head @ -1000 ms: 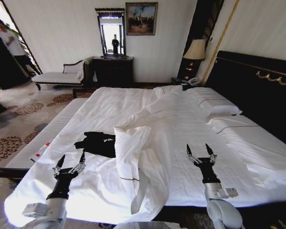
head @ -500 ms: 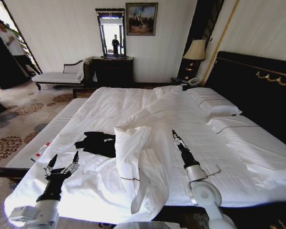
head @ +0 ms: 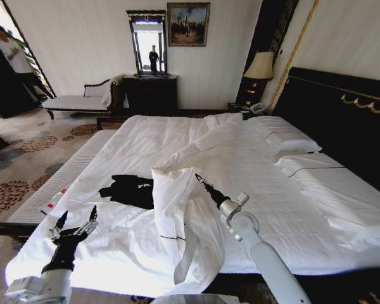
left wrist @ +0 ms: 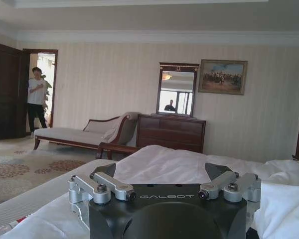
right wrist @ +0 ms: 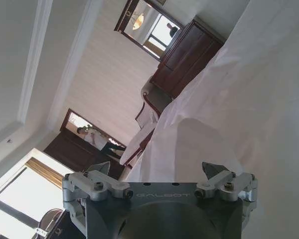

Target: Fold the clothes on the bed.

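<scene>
The clothes, a black T-shirt with small white lettering, lie crumpled on the left half of the bed, beside a turned-back fold of white duvet. My left gripper hovers open over the bed's near left corner, short of the shirt and to its left. My right gripper reaches across the bed and points at the top of the duvet fold, just right of the shirt. It is seen edge-on in the head view, and the right wrist view shows its fingers spread. Neither gripper holds anything.
A long white bench runs along the bed's left side with a small white-and-red item on it. White pillows lie by the dark headboard. A chaise, a dresser with mirror and a lamp line the far wall.
My right arm has swung left and forward from the bed's near right part to the duvet fold, turning its wrist. My left gripper has drawn back and down to the left. The shirt has not moved.
</scene>
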